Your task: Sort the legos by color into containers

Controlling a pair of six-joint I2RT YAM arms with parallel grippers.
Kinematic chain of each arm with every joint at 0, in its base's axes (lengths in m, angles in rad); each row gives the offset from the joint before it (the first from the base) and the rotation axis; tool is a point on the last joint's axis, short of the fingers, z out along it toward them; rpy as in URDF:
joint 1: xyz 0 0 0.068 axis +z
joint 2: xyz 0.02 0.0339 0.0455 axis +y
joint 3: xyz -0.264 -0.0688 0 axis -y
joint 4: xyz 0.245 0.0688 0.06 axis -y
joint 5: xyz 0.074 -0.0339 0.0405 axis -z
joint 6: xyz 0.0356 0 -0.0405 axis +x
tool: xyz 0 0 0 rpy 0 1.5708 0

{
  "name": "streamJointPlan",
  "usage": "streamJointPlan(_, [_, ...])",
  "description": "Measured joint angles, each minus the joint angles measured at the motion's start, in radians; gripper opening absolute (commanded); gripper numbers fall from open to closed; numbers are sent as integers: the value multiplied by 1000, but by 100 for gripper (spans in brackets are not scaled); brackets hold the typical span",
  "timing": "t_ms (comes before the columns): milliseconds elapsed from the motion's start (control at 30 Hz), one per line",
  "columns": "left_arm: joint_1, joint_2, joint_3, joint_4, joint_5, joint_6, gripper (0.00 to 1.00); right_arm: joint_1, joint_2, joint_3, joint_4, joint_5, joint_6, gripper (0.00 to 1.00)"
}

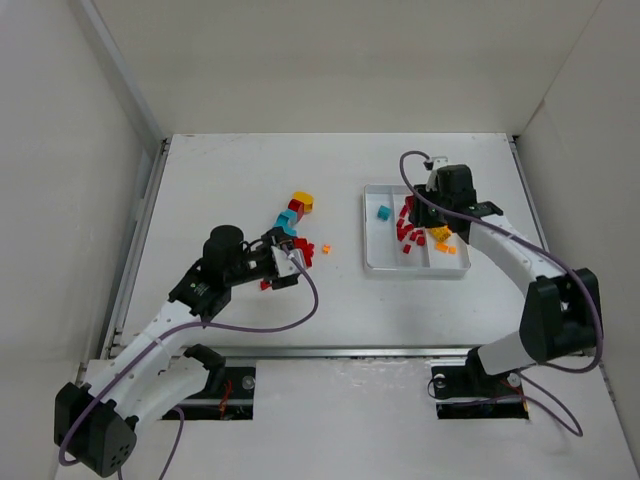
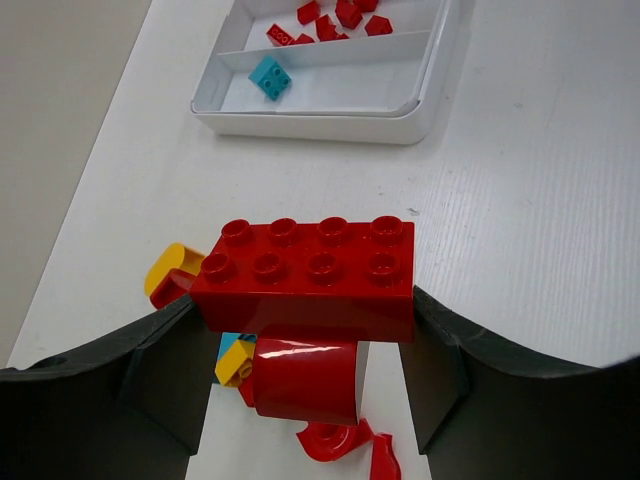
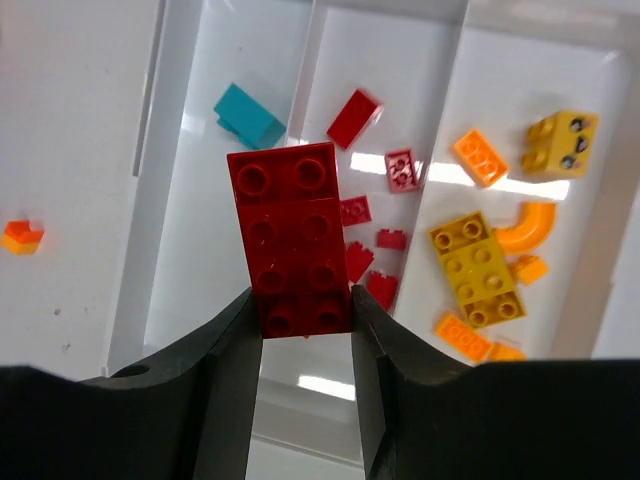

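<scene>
The top camera looked down from high above the near edge on the whole worktop (image 1: 220, 180). The left wrist camera looked slantwise forward, the right one straight down, both close; all three showed the white tray (image 1: 380, 245).

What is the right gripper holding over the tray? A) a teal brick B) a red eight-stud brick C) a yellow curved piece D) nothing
B: the right gripper is shut on the sides of a red brick showing eight studs, over the tray.
</scene>
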Motion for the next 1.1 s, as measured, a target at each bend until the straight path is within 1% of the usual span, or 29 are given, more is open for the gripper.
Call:
streamJointPlan(67, [0,-2,0,6,1,-7,0,5,39,0,-14,0,23,10])
streamJointPlan(167, [0,-2,0,14,1,-12,0,17,60,3,-26,5,44,39])
streamJointPlan(200, [0,-3,0,16,3,-14,0,18,64,7,-28,6,48,55])
streamJointPlan(267, [0,-7,0,18,6,-15,0,18,76,23,-38,7,56,65])
streamJointPlan(300, [0,-11,0,18,10,-16,0,18,85,33,-40,6,55,74])
streamJointPlan(367, [0,-14,0,18,13,-16,0,18,101,47,-48,4,54,100])
streamJointPlan(533, [0,-23,0,27,28,-15,0,29,86,53,-79,-42,33,100])
streamJointPlan(600, [0,-24,0,37,32,-16,0,72,43,59,-93,-46,18,100])
streamJointPlan(700, [0,-25,0,60,31,-26,0,220,-45,97,-97,-60,6,100])
streamJointPlan(767, [0,-25,0,79,24,-32,0,354,-109,130,-51,-101,32,100])
streamJointPlan(867, [0,-24,0,109,3,-46,0,462,-154,159,48,-191,116,100])
streamJointPlan(1000, [0,-22,0,145,-31,-56,0,496,-94,221,122,-255,207,100])
streamJointPlan(1100, [0,-19,0,162,-50,-63,0,520,-18,238,129,-266,240,99])
